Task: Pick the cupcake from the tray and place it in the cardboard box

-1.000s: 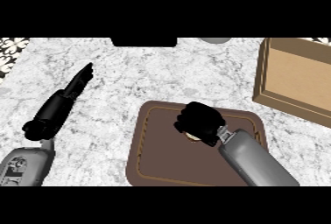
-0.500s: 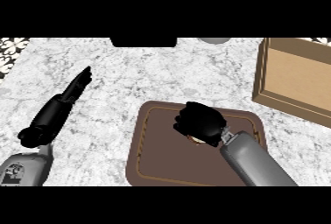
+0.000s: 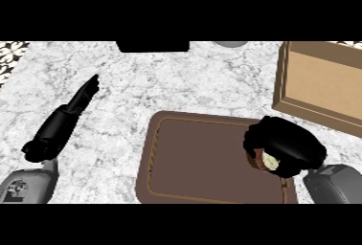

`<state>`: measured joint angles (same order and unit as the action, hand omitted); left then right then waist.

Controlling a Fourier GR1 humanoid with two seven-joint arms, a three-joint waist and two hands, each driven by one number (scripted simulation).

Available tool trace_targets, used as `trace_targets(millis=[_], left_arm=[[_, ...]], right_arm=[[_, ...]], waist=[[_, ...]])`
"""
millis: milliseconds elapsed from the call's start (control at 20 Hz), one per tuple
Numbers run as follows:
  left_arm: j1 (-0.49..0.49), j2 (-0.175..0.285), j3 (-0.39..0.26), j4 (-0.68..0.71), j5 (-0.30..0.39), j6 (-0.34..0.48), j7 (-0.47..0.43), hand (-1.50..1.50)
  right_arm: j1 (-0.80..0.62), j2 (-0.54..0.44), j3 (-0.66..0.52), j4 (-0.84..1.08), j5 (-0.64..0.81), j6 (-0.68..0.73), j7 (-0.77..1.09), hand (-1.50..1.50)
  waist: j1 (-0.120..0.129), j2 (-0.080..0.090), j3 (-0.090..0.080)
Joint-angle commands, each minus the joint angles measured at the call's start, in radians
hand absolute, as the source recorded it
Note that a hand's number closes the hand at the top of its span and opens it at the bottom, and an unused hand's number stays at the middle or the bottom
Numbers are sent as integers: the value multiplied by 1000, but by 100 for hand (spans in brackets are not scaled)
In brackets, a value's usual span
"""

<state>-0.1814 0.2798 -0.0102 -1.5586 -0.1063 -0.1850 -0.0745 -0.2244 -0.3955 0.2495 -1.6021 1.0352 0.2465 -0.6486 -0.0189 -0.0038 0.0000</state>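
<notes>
Closest in, curls the right hand [image 3: 286, 143] round the cupcake [image 3: 268, 161], fingers and thumb wrapped about it, hiding all but a pale sliver and a brown strip beneath the palm. Holds it over the right edge of the brown tray [image 3: 198, 162], perhaps lifted clear, though hard to tell from above. Reads as the carry stage: grasp made, placing not yet done. Rests the left hand [image 3: 63, 122] on the marble counter [image 3: 176, 81] well left of the tray, fingers straight and pressed together, likely parked clear of the work. Aims, most likely, for the open cardboard box [image 3: 322, 79] farther off at upper right, near the tray's far corner, calling for only a short carry over its near wall.
</notes>
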Motion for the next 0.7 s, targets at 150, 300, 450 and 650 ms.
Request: trace_targets(millis=[150,300,450,650], left_arm=[[-34,-26,-4,-22,-11,14,65,0],[-28,18,35,42,1,-25,-9,0],[-21,-6,20,47,-6,-11,-19,0],[-1,-5,24,21,8,-26,-33,0]], right_arm=[[84,-108,-213,-321,-198,120,-24,150],[83,-59,-318,-344,-272,160,93,150],[19,6,-451,-268,-388,186,211,150],[-137,-3,-571,-202,-444,231,407,150]], waist=[[-2,-2,0],[0,0,-1],[-2,3,-1],[21,4,-1]])
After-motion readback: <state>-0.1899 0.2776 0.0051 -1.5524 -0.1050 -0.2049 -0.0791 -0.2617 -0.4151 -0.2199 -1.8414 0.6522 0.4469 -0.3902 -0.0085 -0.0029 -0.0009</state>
